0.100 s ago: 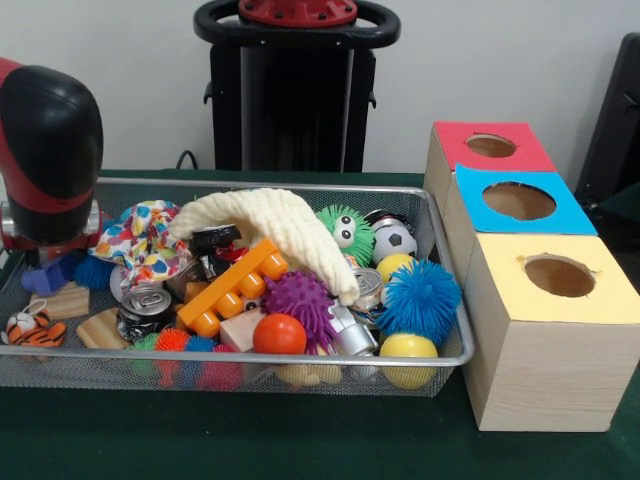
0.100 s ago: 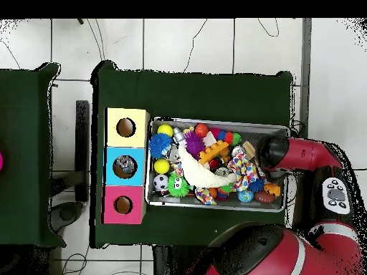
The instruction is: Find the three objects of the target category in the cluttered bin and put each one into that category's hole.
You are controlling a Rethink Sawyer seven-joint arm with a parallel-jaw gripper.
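Note:
A wire mesh bin (image 1: 300,183) holds a heap of toys. On top lie a cream cloth (image 1: 285,225), an orange studded block (image 1: 232,285), a purple spiky ball (image 1: 298,300), a blue spiky ball (image 1: 418,297), an orange ball (image 1: 279,334), yellow balls (image 1: 408,348), a small soccer ball (image 1: 394,240), a green fuzzy ball with eyes (image 1: 346,230) and tin cans (image 1: 143,308). My arm's black and red end link (image 1: 48,150) hangs over the bin's left end, seen from above over the right end (image 2: 276,153). It hides the gripper beneath it.
Three wooden boxes stand in a row beside the bin, each with a round hole on top: red (image 1: 490,146), blue (image 1: 518,201), yellow (image 1: 559,276). From above they are the yellow box (image 2: 115,118), the blue box (image 2: 111,166) and the red box (image 2: 109,213). A toy tiger (image 1: 32,328) and wooden blocks (image 1: 65,300) lie under the arm.

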